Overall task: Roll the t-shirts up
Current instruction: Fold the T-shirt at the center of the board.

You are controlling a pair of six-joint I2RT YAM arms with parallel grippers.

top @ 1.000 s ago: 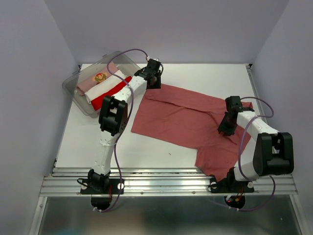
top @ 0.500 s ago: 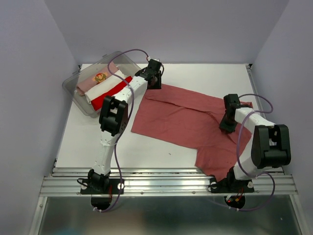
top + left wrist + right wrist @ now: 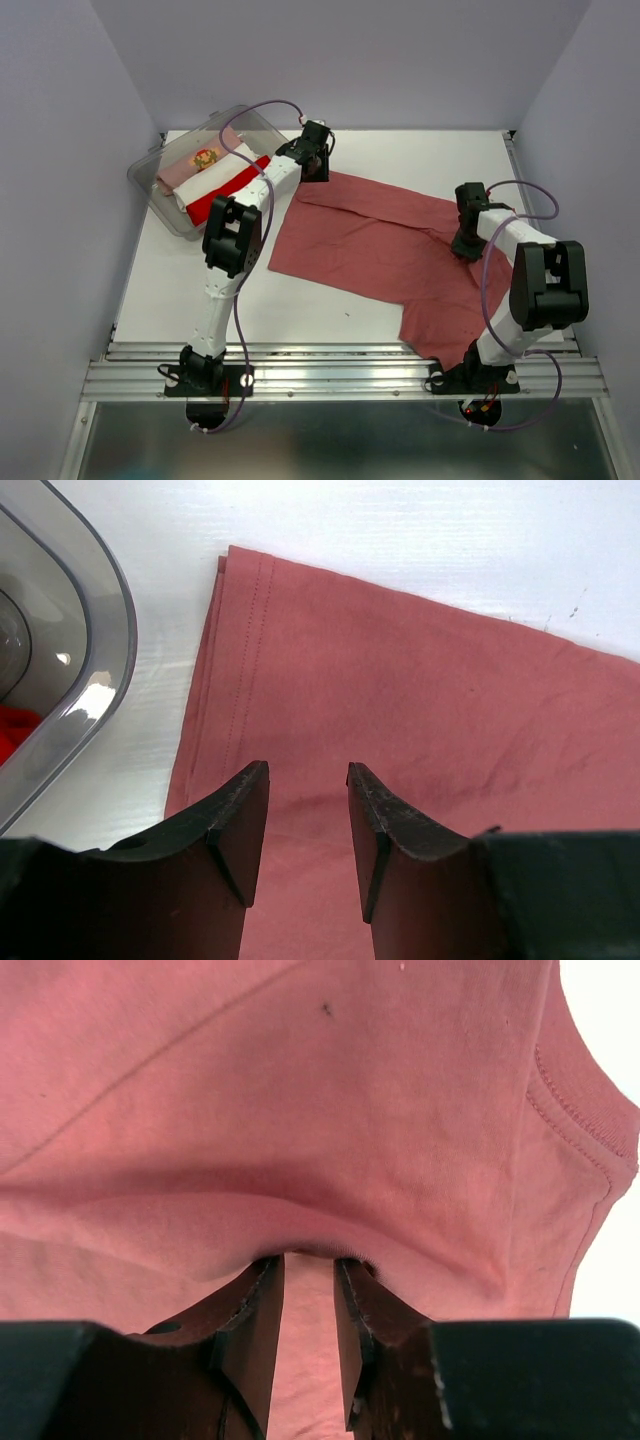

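White table (image 3: 400, 150), red t-shirt (image 3: 370, 240) (spread), clear tub (image 3: 147, 183)
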